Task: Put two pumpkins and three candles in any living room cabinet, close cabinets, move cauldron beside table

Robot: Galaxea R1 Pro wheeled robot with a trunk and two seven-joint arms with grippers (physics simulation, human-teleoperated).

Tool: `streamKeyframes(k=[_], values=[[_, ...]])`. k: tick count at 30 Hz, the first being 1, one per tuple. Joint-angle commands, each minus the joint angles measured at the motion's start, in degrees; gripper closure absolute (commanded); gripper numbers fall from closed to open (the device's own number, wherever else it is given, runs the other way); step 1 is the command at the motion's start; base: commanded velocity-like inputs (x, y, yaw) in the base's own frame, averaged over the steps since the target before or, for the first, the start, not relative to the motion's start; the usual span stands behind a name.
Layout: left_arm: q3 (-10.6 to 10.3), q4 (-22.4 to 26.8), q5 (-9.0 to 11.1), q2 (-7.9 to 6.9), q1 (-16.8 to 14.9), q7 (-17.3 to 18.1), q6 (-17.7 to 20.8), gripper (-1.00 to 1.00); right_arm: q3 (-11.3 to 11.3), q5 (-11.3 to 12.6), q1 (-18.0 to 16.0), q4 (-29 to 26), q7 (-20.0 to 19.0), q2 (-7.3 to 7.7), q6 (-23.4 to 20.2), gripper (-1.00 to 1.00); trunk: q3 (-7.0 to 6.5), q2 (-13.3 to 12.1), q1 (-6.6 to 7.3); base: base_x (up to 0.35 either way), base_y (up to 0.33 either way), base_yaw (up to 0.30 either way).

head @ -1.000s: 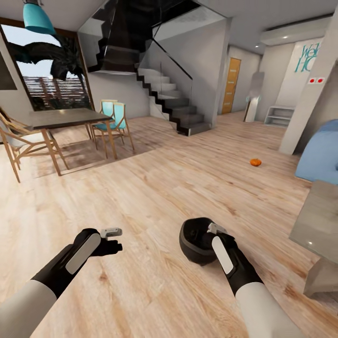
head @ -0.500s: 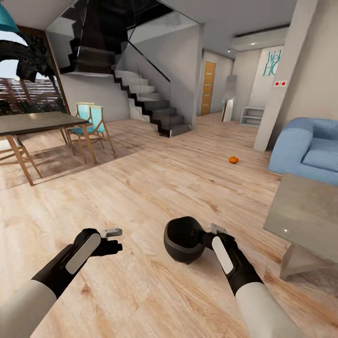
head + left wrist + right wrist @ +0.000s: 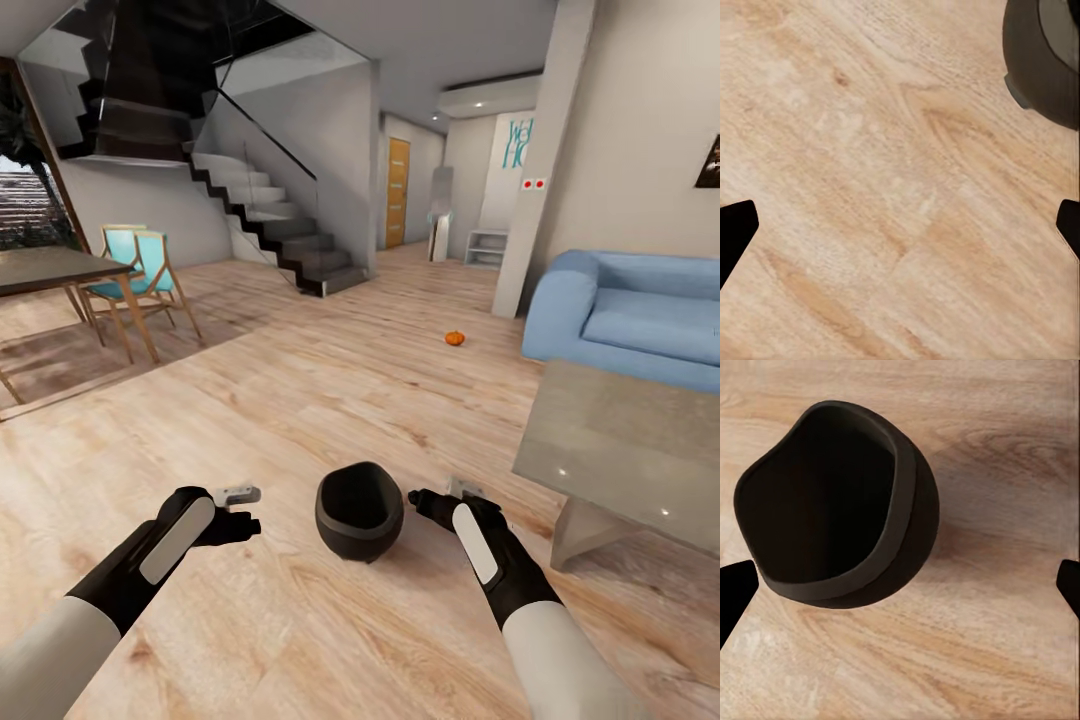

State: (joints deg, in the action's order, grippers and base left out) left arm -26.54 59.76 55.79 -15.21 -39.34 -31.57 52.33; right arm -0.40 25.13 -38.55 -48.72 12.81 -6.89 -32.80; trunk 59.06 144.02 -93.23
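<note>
- Head view takes in a wide wooden floor, a dark staircase far ahead of both grippers and a blue sofa well ahead of the right gripper, off to its right.
- The table — a grey glossy slab on angular legs — stands near the right gripper on its right side, its closest corner a little ahead of the fingertips.
- A dining table with turquoise-seated chairs stands far ahead of the left gripper, to its left.
- The cauldron sits on the floor between the two grippers, closer to the right one and apart from it, tilted with its wide mouth up; in the right wrist view the cauldron lies just off the fingertips, free of them.
- The right gripper hovers low over the floor, its jaws spread and empty.
- The left gripper hangs over bare boards, jaws spread wide — nothing between them.
- One pumpkin lies on the floor far ahead of the right gripper, near the sofa's end.
</note>
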Motion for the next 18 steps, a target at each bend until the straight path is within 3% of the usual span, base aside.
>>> streamKeyframes(k=[1, 7, 18], values=[[-0.2, 0.1, 0.6, -0.08, 0.0, -0.6, 0.0, -1.00, 0.0, 0.6, 0.0, 0.0, 0.5, -0.02, -0.2, -1.00, 0.01, 0.0, 0.01, 0.000, 0.000, -0.269], [-0.2, 0.1, 0.6, -0.08, 0.0, -0.6, 0.0, -1.00, 0.0, 0.6, 0.0, -0.1, 0.5, -0.04, -0.2, -1.00, -0.26, 0.0, 0.01, 0.048, 0.019, -0.248], [-0.3, 0.1, 0.6, -0.12, 0.0, -0.5, 0.1, -1.00, 0.0, 0.5, -0.1, 0.0, 0.5, -0.05, -0.2, -1.00, -0.43, 0.0, 0.01, 0.268, 0.128, -0.035]])
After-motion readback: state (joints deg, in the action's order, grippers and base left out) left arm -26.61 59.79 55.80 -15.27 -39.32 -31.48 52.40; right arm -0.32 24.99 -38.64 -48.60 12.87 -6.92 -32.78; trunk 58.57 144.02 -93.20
